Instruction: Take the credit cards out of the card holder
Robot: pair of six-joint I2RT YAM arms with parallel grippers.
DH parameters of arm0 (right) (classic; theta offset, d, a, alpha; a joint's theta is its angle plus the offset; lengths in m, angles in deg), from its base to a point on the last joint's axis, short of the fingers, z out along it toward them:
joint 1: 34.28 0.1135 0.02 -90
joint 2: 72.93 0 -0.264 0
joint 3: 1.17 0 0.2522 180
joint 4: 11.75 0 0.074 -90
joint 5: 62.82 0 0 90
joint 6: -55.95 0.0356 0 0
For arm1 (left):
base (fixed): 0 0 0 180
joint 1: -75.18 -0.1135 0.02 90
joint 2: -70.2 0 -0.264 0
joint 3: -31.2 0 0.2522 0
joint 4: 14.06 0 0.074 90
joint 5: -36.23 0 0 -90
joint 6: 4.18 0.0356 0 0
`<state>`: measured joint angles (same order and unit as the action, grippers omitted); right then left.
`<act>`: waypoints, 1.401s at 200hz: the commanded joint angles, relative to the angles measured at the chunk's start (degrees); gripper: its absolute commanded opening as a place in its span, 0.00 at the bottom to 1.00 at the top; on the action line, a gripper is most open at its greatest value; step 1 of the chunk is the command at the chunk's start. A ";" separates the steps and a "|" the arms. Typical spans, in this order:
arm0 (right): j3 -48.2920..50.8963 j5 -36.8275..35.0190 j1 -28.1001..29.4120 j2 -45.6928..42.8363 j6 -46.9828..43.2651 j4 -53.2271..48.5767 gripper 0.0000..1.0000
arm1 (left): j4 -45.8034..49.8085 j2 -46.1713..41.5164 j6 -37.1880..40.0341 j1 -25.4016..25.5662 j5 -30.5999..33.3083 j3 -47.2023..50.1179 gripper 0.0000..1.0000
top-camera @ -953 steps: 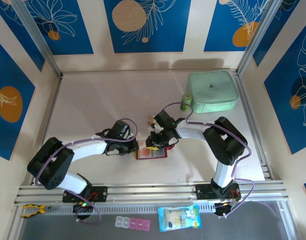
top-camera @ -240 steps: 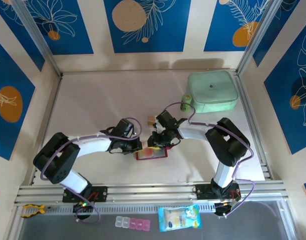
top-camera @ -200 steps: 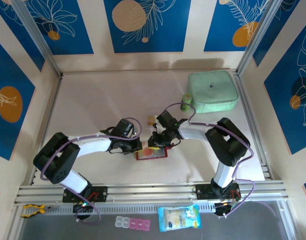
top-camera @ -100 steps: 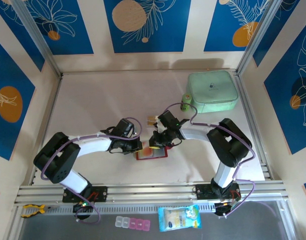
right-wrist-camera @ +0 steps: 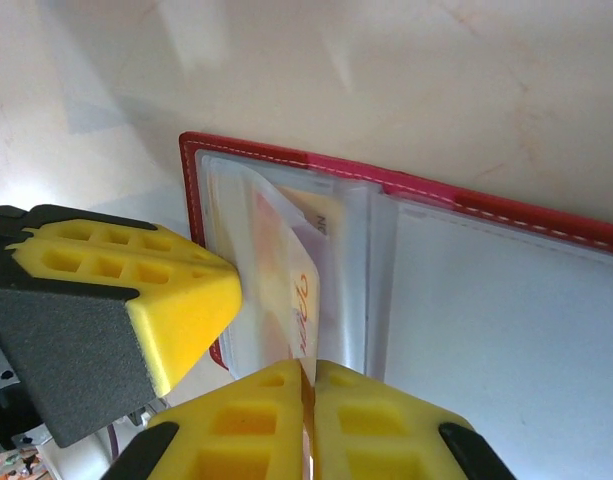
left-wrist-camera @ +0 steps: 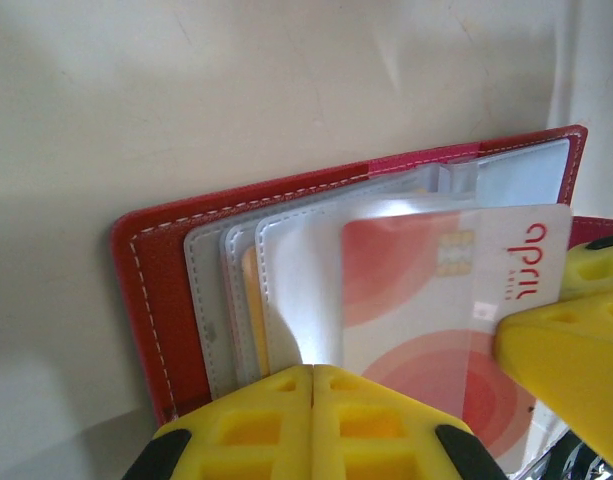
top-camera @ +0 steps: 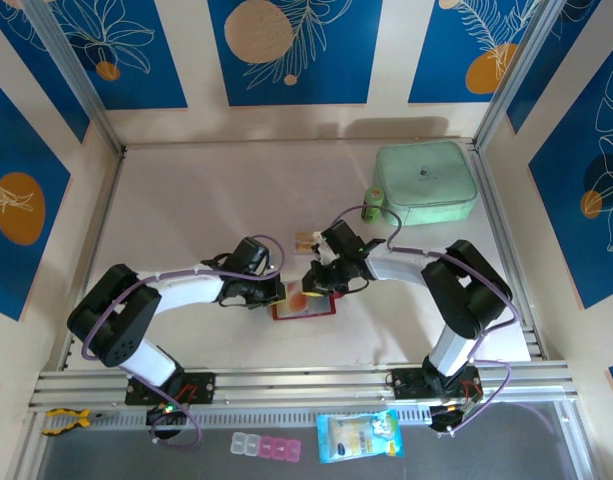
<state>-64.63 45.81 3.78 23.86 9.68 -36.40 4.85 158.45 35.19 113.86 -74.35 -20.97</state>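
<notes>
Card holder [top-camera: 306, 308] open on desk [top-camera: 186, 220] – left gripper [left-wrist-camera: 313, 372] jaws together, resting on sleeves [left-wrist-camera: 296, 290]; right gripper [right-wrist-camera: 308, 372] clamped on red-and-white card [left-wrist-camera: 446, 300], partly out. Risk – thin pinch slips, or holder drags along

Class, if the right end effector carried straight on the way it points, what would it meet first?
Probably the card holder: the right end effector, shut on the red-and-white card, points at its clear sleeves.

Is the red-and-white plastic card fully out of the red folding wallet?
No, the red-and-white card is partly inside a clear sleeve of the red wallet.
</notes>
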 commanded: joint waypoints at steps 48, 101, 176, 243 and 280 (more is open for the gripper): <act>1.77 -0.60 -0.97 -1.86 -1.19 -2.73 0.10 | 4.51 0.87 0.95 0.32 1.40 -0.08 0.00; 1.39 -2.87 -1.39 -4.70 -2.54 -6.15 0.10 | 4.41 0.26 1.07 0.27 1.55 -0.25 0.00; -0.94 -7.06 -3.12 -10.16 -7.29 -14.40 0.09 | 2.76 -1.92 0.97 0.34 1.44 -1.35 0.05; -7.13 -9.86 -4.40 -10.15 -22.07 -21.92 0.09 | 3.87 -5.05 1.28 0.34 2.46 -1.94 0.13; -12.43 -13.10 -4.73 -7.41 -36.31 -27.88 0.09 | 4.26 -6.97 1.30 0.25 3.44 -0.77 0.15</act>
<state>-73.39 35.36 -0.57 14.88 -14.60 -58.43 7.47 153.62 35.39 113.86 -72.49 -21.63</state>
